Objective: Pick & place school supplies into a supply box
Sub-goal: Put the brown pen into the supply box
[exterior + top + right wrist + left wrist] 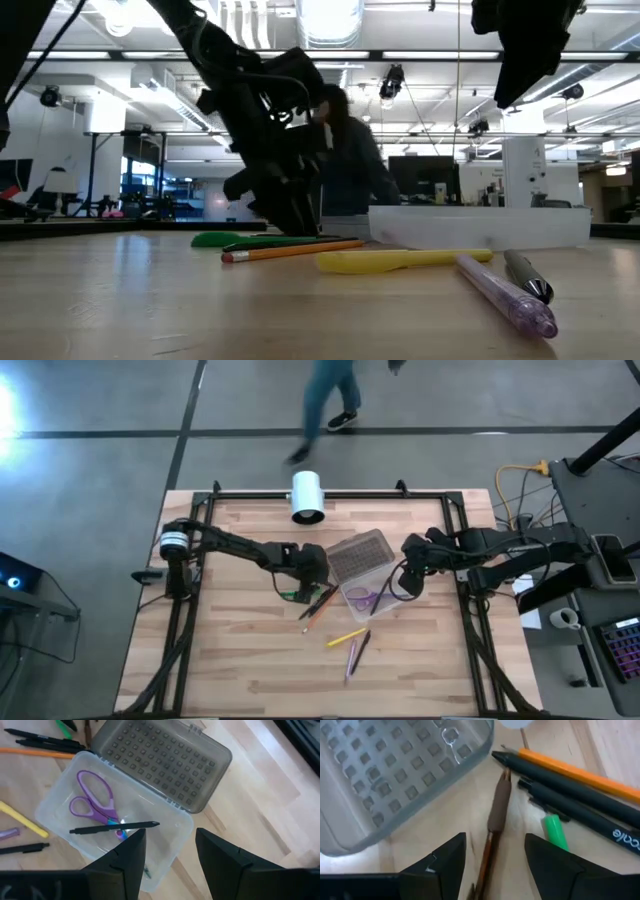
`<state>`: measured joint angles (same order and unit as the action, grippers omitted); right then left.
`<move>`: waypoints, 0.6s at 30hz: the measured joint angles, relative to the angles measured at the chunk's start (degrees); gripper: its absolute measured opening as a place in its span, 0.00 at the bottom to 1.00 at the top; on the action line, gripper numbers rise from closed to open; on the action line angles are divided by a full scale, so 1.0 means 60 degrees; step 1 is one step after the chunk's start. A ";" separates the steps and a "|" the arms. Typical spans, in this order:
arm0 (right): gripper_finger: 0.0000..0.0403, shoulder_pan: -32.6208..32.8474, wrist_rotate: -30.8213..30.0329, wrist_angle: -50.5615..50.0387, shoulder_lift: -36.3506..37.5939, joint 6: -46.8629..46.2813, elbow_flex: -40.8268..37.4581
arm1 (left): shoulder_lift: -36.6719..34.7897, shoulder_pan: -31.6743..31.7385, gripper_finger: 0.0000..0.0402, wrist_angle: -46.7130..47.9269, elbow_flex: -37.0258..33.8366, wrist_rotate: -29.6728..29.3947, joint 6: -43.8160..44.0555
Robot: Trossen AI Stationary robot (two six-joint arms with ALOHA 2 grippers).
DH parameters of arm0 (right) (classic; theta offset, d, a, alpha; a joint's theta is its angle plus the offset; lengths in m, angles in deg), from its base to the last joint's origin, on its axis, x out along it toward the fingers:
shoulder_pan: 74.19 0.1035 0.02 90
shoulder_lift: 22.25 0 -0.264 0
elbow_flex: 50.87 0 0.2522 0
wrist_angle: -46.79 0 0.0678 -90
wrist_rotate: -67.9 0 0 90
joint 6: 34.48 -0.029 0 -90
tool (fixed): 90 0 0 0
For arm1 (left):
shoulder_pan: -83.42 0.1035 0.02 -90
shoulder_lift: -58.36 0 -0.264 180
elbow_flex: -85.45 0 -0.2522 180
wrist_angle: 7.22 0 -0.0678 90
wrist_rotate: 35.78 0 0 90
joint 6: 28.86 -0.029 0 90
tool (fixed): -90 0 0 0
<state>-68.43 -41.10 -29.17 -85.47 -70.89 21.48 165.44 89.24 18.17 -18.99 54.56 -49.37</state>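
Note:
My left gripper (495, 865) is open and low over the table. Its fingers stand on either side of a brown pencil (497, 810) without touching it. Beside that pencil lie a green pen (555, 831), black pens (570, 802) and an orange pencil (580, 772). My right gripper (170, 855) is open above the clear supply box (57, 795), whose grey studded lid (160, 765) lies folded open. Purple-handled scissors (95, 802) and a black pen (115, 827) lie in the box. In the high view, my left gripper (310, 568) is left of the box (365, 598) and my right gripper (408, 575) is right of it.
A yellow pen (347, 637), a purple pen (350, 658) and a dark pen (362, 645) lie on the wood nearer the table's near edge. A white cylinder (307, 497) sits at the far edge. A person (325, 405) walks beyond the table.

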 joint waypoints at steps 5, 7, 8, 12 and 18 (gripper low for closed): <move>0.41 -0.0004 0.0006 0.0052 -0.0098 -0.0010 0.0000 | 0.0244 0.0217 0.47 0.0551 0.0627 0.0031 0.0001; 0.41 -0.0004 0.0005 0.0057 -0.0105 -0.0007 0.0000 | 0.0244 0.0410 0.45 0.0577 0.0657 0.0182 0.0002; 0.41 -0.0004 0.0003 0.0064 -0.0105 -0.0004 0.0000 | 0.0244 0.0501 0.44 0.0601 0.0617 0.0272 0.0003; 0.41 -0.0004 0.0003 0.0093 -0.0105 0.0023 0.0000 | 0.0235 0.0704 0.35 0.0866 0.0439 0.0827 0.0043; 0.41 -0.0004 -0.0005 0.0152 -0.0105 0.0052 0.0000 | 0.0237 0.0533 0.25 0.0893 0.0296 0.1008 -0.0012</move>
<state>-68.45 -41.13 -28.26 -86.10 -70.58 21.48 166.86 92.43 23.53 -17.21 60.61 -49.44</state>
